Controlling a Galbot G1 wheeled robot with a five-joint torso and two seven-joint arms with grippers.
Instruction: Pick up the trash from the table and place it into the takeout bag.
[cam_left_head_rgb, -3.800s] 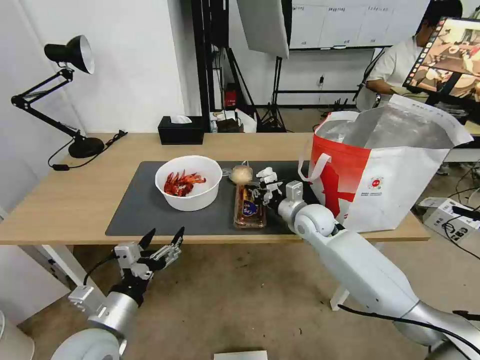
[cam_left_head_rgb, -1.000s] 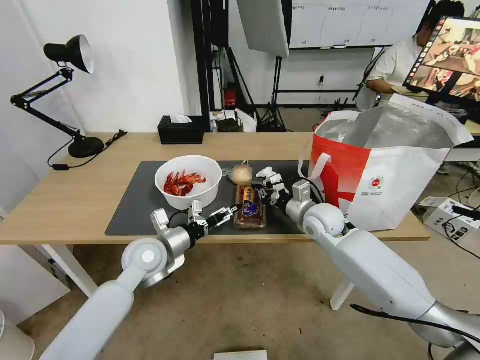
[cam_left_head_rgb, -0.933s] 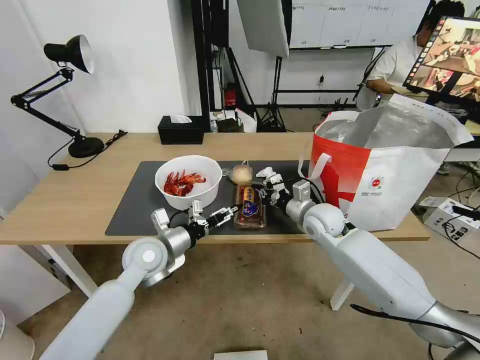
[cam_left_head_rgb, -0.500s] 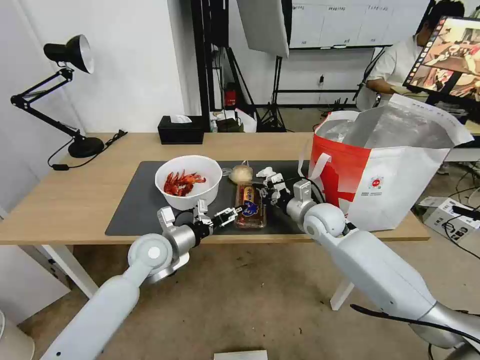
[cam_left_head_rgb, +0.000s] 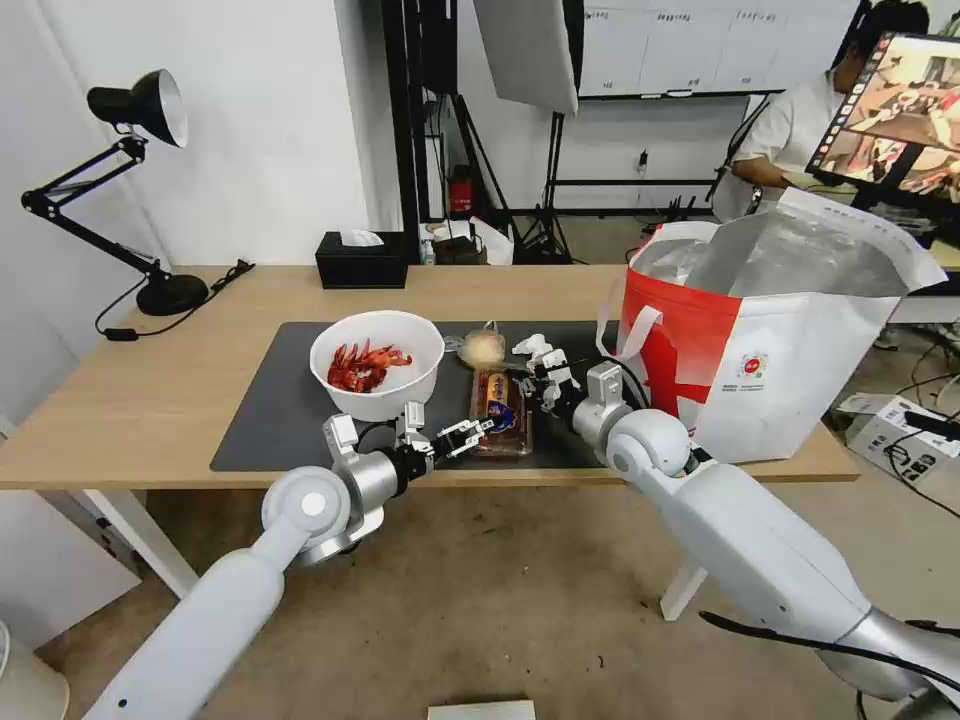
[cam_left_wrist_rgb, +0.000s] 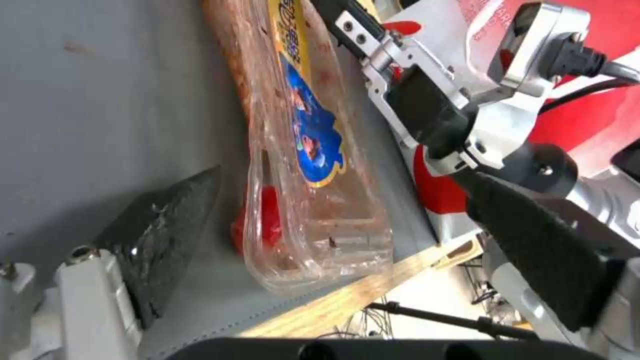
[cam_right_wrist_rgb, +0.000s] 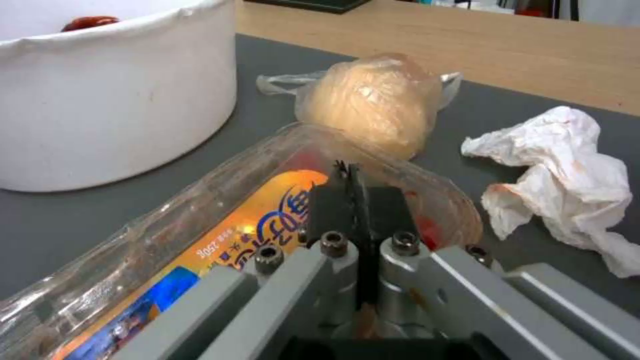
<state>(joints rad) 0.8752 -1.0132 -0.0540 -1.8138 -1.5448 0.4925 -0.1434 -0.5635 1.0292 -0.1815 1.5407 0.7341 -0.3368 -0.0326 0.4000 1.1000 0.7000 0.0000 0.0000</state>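
The clear tray (cam_left_head_rgb: 500, 405) with food scraps lies lengthwise on the dark mat (cam_left_head_rgb: 270, 420) of the table (cam_left_head_rgb: 140, 410). My left gripper (cam_left_head_rgb: 466, 436) is open at the tray's (cam_left_wrist_rgb: 300, 150) near end, and in the left wrist view that gripper (cam_left_wrist_rgb: 347, 245) has one finger on each side of it. My right gripper (cam_left_head_rgb: 530, 383) is shut, its tips (cam_right_wrist_rgb: 348, 175) resting on the tray's (cam_right_wrist_rgb: 200, 235) top by the far right edge. The white bowl (cam_left_head_rgb: 377, 365) of red shells, the bagged lump (cam_left_head_rgb: 483, 347) and the crumpled tissue (cam_right_wrist_rgb: 567, 170) lie close by. The takeout bag (cam_left_head_rgb: 770, 350) stands open at the right.
A black tissue box (cam_left_head_rgb: 362, 262) sits at the table's back edge and a black desk lamp (cam_left_head_rgb: 140, 120) at the far left. The bag's loop handle (cam_left_head_rgb: 625, 335) hangs close to my right wrist. Bare wood lies left of the mat.
My left arm has come down and forward from in front of the table's front edge and reached right until its open fingers straddle the tray's near end. The right gripper and the tray have hardly moved.
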